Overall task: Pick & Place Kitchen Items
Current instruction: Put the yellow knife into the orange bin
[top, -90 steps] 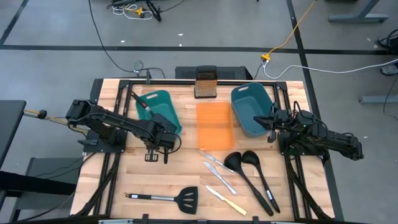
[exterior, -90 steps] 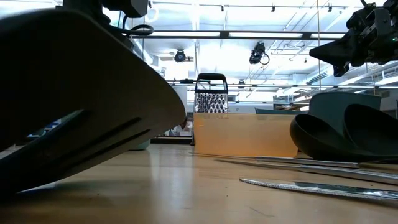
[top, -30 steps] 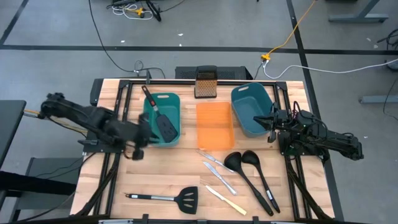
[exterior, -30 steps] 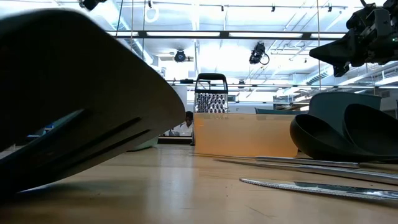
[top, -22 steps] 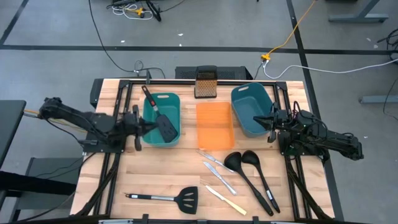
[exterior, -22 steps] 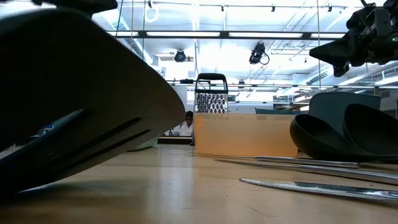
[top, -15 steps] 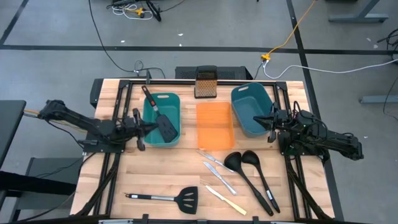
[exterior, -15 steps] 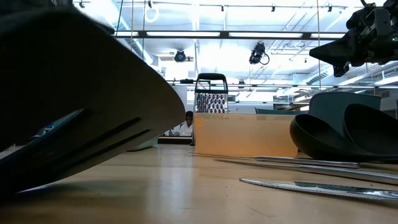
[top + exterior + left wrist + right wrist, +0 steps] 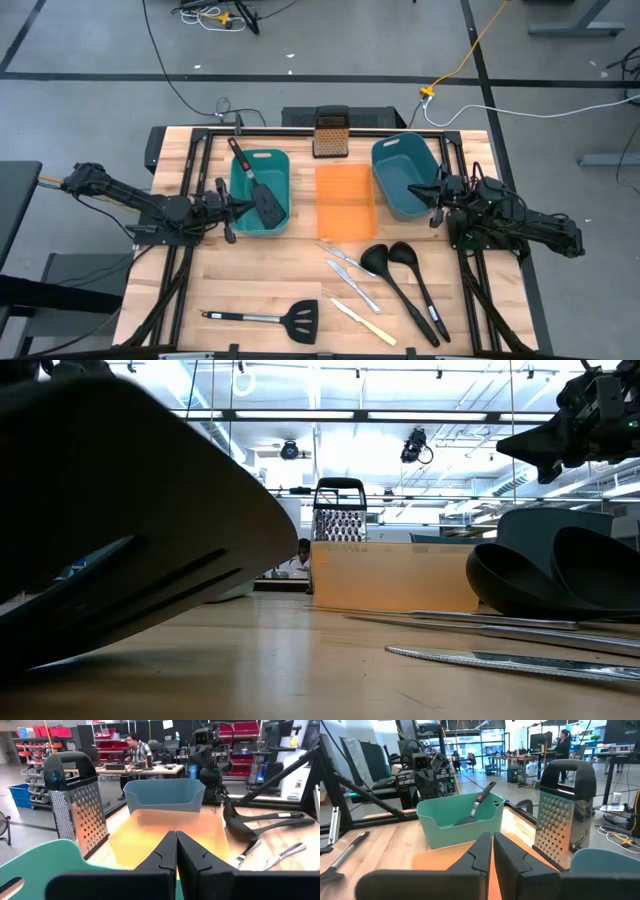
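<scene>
One spatula (image 9: 262, 197) leans in the left teal bin (image 9: 246, 212). The right bin (image 9: 392, 160) and orange tray (image 9: 345, 205) hold nothing. Remaining utensils lie on the bench (image 9: 270, 280). Both grippers, left (image 9: 228, 207) and right (image 9: 436, 202), have jaws closed on nothing.

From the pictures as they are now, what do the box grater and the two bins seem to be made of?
The box grater looks like shiny metal: perforated, reflective walls under a black, probably plastic handle. The left bin and right bin look like matte teal plastic: smooth, moulded, rounded rims, no shine.
</scene>
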